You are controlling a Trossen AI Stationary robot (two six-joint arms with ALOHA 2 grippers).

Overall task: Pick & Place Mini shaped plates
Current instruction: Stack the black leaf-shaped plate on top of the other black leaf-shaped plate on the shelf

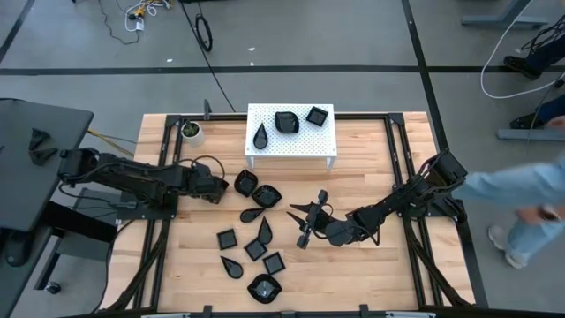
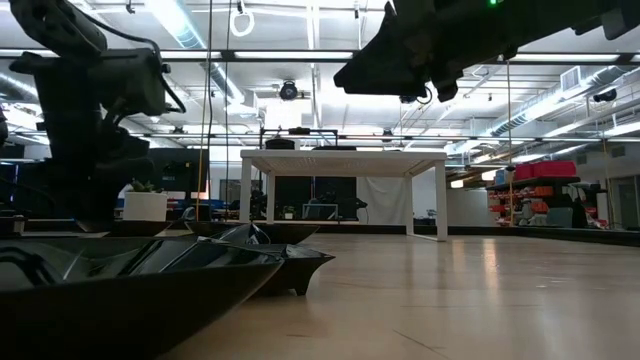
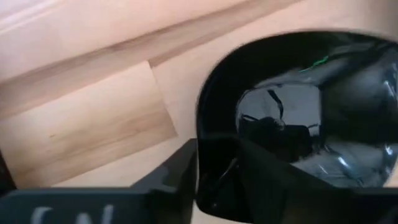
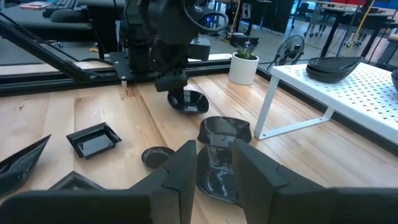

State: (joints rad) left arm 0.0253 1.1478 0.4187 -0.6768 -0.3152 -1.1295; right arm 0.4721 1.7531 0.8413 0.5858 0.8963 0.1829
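A: At mid-table [image 1: 371,265], right under the tip of the left gripper [image 1: 231,186]: one rounded, lobed black plate [image 1: 245,183]. Held or only touched?

B: Cannot tell. Hard against the near rim in the left wrist view, but no clear sight of how wide the jaws stand or of any bite on the edge.

A: And the right gripper [image 1: 305,223]?

B: Parted fingers, nothing between them, held well up over bare wood beside the loose plates [image 1: 252,238] near the front edge. Three more up on the white stand [image 1: 309,141] at the back.

A: Handling?

B: Probably very light and stiff, thin-walled, glossy, so likely slippery. Could skate across the wood or tip up if pushed from one side.

A: Where to grip, then?

B: On the raised rim, one finger inside the bowl and one outside, at a straighter stretch between lobes. Squeeze gently; probably no need for force with so little weight. Lift straight up to avoid knocking the neighbouring plate just beside it.
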